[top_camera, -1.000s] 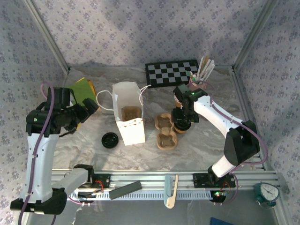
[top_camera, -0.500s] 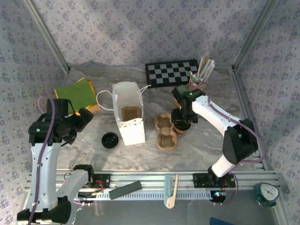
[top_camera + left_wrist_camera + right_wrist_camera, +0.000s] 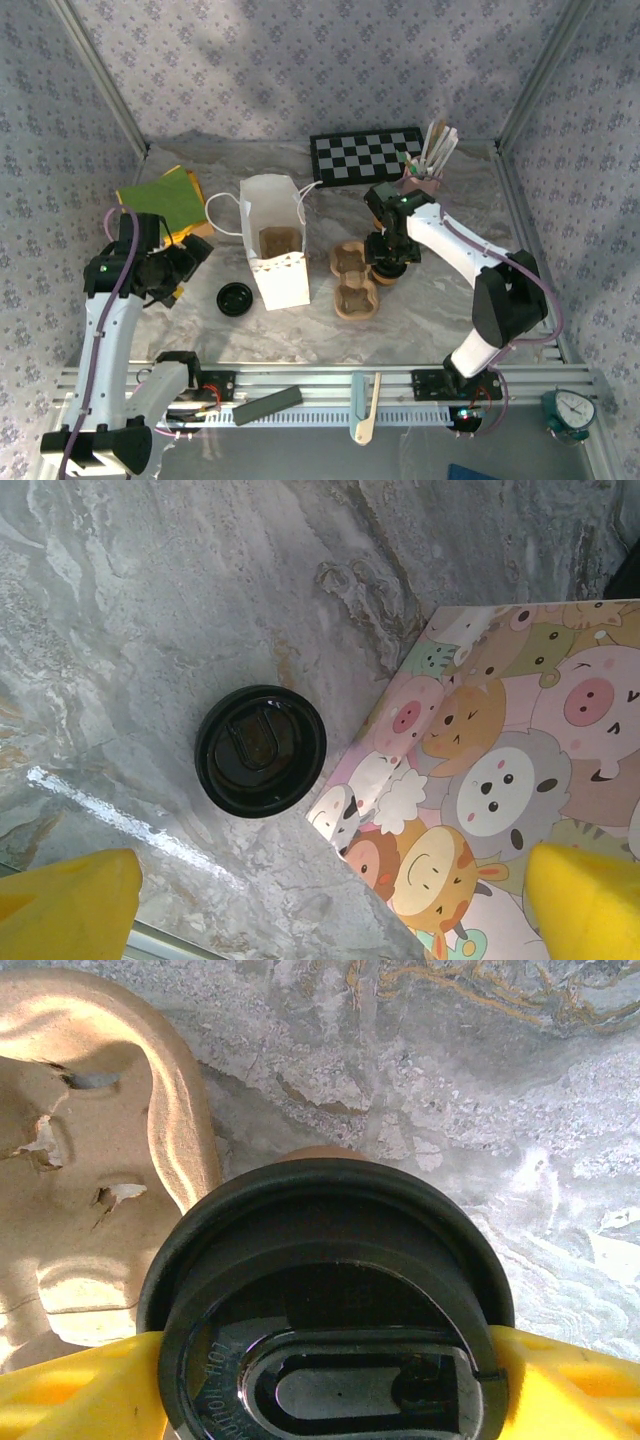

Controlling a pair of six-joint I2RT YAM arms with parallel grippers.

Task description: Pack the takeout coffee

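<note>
Since the small tan kraft-paper cup with the round black plastic lid stands on the grey marbled table, just beside the brown moulded-pulp tray, it is best lifted straight up, so that the tray's raised edge is not caught. The right gripper is seen closed about the cup at lid height, its yellow fingers set against both sides. The squeeze should be kept light, lest the lid be popped off. The left gripper is held wide open and empty above a loose round black plastic lid beside the white paper bag
</note>
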